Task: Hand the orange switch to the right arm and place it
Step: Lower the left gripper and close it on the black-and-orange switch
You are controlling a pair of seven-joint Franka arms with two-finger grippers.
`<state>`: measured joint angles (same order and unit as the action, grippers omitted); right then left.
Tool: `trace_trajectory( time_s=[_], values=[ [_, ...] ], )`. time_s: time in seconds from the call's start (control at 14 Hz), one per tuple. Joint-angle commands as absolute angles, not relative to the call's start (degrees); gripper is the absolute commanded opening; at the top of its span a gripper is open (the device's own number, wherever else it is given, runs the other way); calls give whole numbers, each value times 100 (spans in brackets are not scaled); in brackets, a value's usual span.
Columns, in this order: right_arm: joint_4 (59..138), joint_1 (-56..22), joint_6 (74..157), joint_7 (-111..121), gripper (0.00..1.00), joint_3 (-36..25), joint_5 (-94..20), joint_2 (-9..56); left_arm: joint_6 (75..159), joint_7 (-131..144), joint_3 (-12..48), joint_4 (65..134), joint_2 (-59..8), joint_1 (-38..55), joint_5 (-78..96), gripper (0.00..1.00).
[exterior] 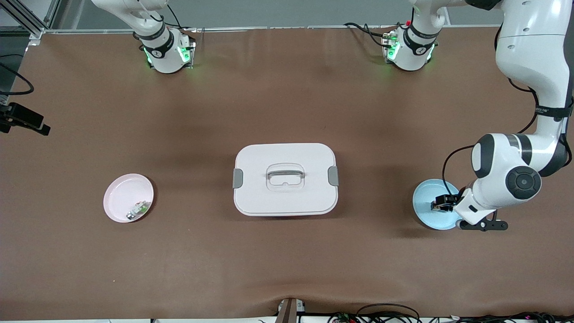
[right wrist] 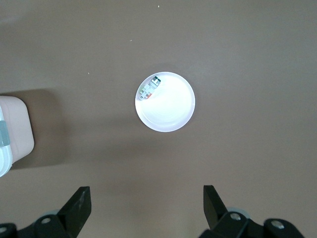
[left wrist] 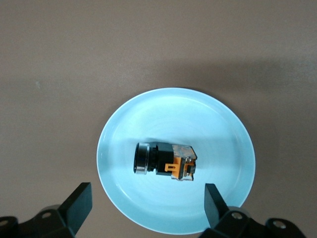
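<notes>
Bench (exterior: 287,103) of brown carries a white lidded box (exterior: 285,178) at mid-span, between two plates. The orange switch (left wrist: 166,161) lies on its side in the blue plate (left wrist: 218,124), directly under the left gripper (left wrist: 148,203), whose jaws stand wide and empty. The right gripper (right wrist: 147,203), jaws equally wide, hangs high over the bench near the pink plate (right wrist: 173,111), which holds a small green-and-silver part (right wrist: 150,88).
</notes>
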<state>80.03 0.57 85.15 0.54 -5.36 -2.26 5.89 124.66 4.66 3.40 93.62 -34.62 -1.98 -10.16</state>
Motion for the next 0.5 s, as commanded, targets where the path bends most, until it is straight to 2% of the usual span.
trace_trajectory(
  time_s=[0.0, 0.43],
  values=[
    [8130, 123, 8561, 70, 100, -519, -325, 448, 12935, 475, 343, 9465, -3542, -220, -1151, 100],
    [8130, 167, 8569, 70, 100, -519, -334, 457, 13324, 466, 360, 9536, -3726, -229, -1151, 100]
  ],
)
